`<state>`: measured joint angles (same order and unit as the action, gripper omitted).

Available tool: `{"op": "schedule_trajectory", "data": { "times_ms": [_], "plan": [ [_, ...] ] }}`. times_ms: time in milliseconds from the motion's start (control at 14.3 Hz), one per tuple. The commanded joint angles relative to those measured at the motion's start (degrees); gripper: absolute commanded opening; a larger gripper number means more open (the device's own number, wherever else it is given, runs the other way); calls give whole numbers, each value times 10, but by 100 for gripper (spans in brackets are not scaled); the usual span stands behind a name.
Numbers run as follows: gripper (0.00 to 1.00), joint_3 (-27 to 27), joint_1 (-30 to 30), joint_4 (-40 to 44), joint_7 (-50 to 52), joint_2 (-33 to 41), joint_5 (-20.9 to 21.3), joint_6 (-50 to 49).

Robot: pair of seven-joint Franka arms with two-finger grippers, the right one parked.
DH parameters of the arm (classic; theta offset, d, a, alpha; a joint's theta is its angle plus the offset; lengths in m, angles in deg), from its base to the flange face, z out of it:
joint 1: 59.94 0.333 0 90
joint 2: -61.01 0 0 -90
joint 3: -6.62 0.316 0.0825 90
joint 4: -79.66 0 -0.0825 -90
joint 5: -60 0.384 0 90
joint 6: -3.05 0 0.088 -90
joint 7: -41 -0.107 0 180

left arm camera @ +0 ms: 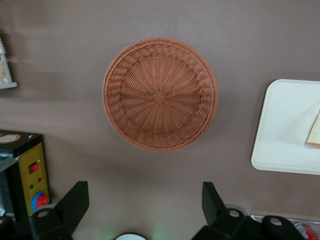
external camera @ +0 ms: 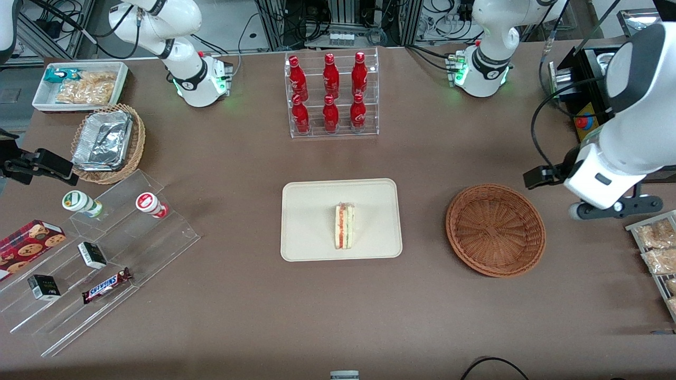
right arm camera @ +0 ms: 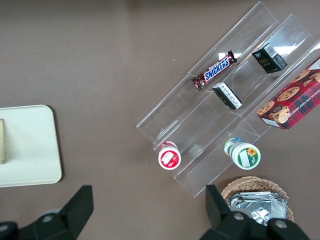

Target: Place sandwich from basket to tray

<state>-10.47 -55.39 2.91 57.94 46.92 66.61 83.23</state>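
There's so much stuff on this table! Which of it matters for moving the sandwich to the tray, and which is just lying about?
Part of the job:
- sandwich, already lying on the tray
- basket, now with nothing in it
- pincer, open, up above the table beside the basket

Just lying about:
- red bottles in their clear rack
- Snickers bar
- cookie box
- foil trays

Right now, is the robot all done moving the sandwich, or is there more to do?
It looks done. The sandwich lies on the tray, and the basket is empty. The hand is open, holds nothing, and sits up above the table next to the basket, toward the working arm's end. Nothing seems left, except maybe the arm going back to rest.
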Motion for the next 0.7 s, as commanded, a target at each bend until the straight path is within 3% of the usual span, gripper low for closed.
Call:
{"op": "schedule_trajectory", "data": {
  "times_ms": [0,210,630],
  "plan": [
    [100,-3,-1,-98,-2,71,-5,9],
    [100,-3,1,-131,3,126,-7,4],
    [100,-3,-1,-126,-1,133,-20,-13]
  ]
}}
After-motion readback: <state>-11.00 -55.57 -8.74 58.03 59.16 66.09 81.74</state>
